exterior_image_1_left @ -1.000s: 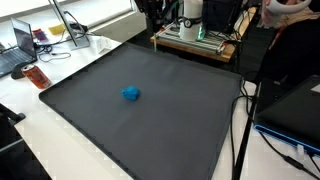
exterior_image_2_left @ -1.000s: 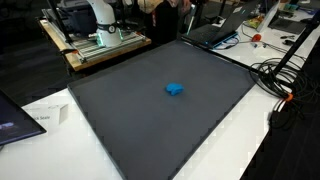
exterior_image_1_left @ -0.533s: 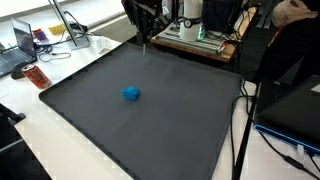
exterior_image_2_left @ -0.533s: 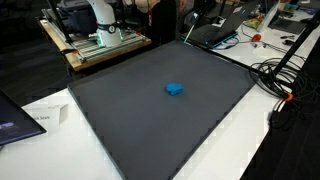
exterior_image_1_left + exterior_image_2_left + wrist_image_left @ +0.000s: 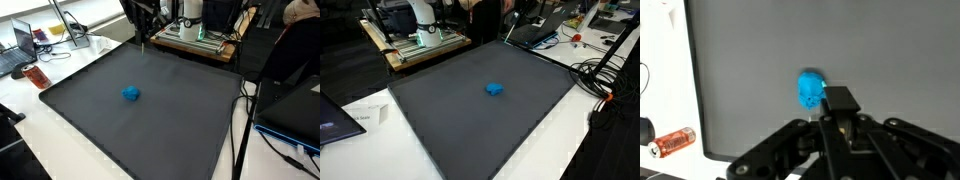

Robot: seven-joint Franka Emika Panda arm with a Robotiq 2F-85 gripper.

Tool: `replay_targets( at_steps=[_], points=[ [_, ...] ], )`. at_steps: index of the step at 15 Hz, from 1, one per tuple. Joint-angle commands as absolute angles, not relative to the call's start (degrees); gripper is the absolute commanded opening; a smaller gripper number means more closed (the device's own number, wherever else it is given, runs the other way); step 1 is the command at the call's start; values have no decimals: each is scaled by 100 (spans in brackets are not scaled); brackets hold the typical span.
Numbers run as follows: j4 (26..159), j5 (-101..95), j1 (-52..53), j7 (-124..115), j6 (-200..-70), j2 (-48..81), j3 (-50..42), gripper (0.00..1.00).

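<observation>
Gripper [image 5: 838,102] is all black: matte squared fingertip block, with linkage bars fanning out to 8 and 4 o'clock in the wrist view. In an exterior view the gripper [image 5: 143,40] is a dark silhouette tapering to a thin tip. Arm [image 5: 420,14] is glossy white with rounded links.

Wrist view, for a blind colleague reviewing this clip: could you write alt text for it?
A small bright blue lump lies on a dark grey mat, seen just beyond the tips of the black pincer, which is shut, at the bottom edge. At lower left, an orange container lies on the white tabletop.
</observation>
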State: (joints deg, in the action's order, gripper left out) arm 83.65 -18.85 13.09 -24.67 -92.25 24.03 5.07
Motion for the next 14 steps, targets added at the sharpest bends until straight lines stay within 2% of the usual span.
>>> replay_targets(
  at_steps=[1,14],
  points=[
    [8114,-2193,1615,-2912,-9261,2715,354,3],
    [6859,-3141,2464,-4034,-8809,4410,-183,3]
  ],
)
